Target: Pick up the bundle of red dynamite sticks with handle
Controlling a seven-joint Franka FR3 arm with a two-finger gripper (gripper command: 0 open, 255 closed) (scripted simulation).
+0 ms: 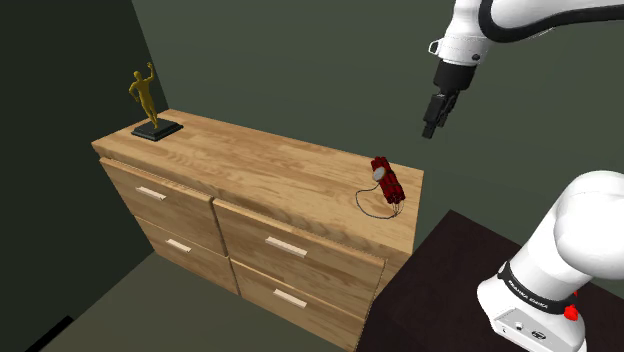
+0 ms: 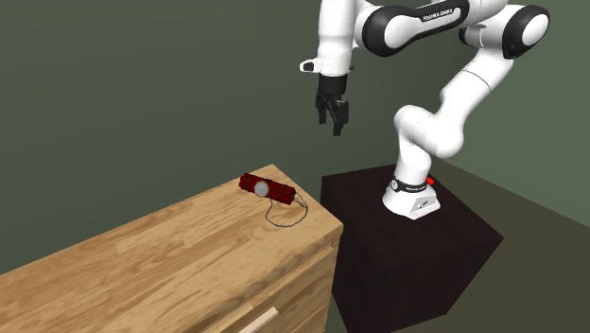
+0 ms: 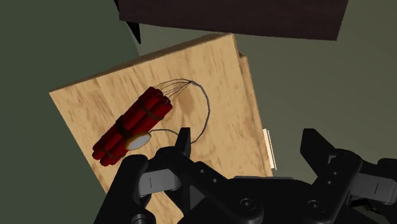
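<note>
The bundle of red dynamite sticks [image 1: 386, 180] lies flat on the wooden dresser top [image 1: 260, 160], close to the corner nearest the stand, with a round pale dial on it and thin dark wires curling off one end. The bundle [image 2: 267, 188] also lies near the dresser's far corner in the second exterior view. My black gripper [image 1: 433, 124] hangs in the air well above and beside it, toward the stand, open and empty [image 2: 335, 121]. In the wrist view the fingers stand apart [image 3: 251, 149] and the bundle [image 3: 132, 125] lies below, off to one side.
A gold figurine [image 1: 148, 100] on a dark base stands at the dresser's far corner at the shoulder view's left. The dresser has several drawers [image 1: 290, 250] with pale handles. The dark stand [image 2: 416, 241] sits right beside the dresser's end.
</note>
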